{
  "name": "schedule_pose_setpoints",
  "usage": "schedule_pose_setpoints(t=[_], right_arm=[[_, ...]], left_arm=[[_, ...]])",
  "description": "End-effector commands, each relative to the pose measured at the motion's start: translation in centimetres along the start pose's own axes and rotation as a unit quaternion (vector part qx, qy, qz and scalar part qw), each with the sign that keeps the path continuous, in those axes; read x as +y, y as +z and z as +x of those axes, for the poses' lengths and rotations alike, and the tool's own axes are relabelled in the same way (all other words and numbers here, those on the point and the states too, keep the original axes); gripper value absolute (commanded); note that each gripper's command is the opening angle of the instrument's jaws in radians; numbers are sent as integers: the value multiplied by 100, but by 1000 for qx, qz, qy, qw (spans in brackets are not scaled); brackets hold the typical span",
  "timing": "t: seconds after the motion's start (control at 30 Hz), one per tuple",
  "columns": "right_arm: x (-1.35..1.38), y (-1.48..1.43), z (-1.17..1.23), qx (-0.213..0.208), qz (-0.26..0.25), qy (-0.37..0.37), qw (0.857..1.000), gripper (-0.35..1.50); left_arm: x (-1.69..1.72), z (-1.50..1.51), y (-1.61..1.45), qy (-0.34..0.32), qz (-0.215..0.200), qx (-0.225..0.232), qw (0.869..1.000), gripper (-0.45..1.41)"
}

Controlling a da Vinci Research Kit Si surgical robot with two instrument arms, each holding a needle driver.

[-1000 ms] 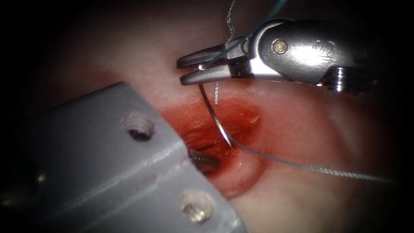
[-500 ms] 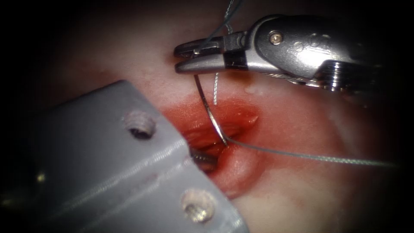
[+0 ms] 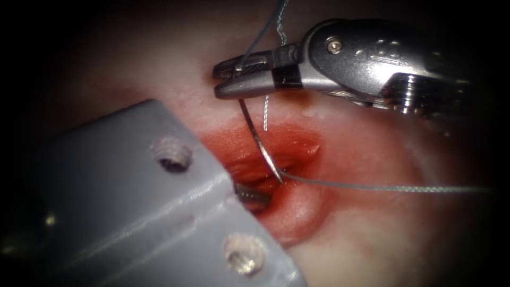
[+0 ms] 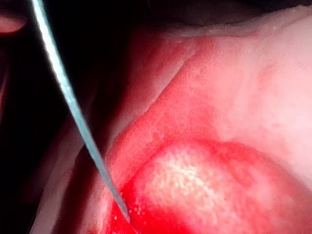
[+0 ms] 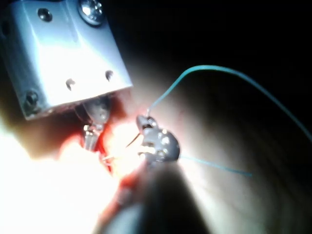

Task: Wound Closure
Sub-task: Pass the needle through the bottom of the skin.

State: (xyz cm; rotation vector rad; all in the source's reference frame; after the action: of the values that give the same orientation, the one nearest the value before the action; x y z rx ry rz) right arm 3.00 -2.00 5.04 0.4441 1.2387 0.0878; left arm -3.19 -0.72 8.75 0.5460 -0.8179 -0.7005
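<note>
My right tool comes in above the cut, its jaws shut on the upper end of the curved needle. The needle hangs down from them, and its lower end sits in the red cut near the middle. The left wrist view shows a blue-green thread meeting the wet red tissue. The thread runs from that spot off to the right over the tissue. Another strand lies over the right jaws and rises away. My left tool reaches into the cut's left side, mostly hidden.
A short thread end hangs just below the right jaws. Red fluid stains the tissue around the cut. In the right wrist view the left tool stands close to the right tool, with thread arcing away.
The right tool has shifted slightly left and rolled, carrying the needle. The needle's lower end has moved a little left in the cut, and the thread to the right now lies more level.
</note>
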Motion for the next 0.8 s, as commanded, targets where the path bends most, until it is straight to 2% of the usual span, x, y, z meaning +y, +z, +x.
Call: schedule_pose_setpoints(t=[0.03, 0.23, 0.8], right_arm=[[9, 7, 12, -1, -1, -14, 1000, -35], [14, 6, 14, -6, -5, -51, 999, -35], [24, 15, 21, -6, -27, -50, 998, -35]], left_arm=[[4, -11, 1, 2, -2, -2, 1000, -45], [4, -11, 1, 2, -2, -2, 1000, -45], [2, -12, 2, 2, -2, -3, 1000, -45]])
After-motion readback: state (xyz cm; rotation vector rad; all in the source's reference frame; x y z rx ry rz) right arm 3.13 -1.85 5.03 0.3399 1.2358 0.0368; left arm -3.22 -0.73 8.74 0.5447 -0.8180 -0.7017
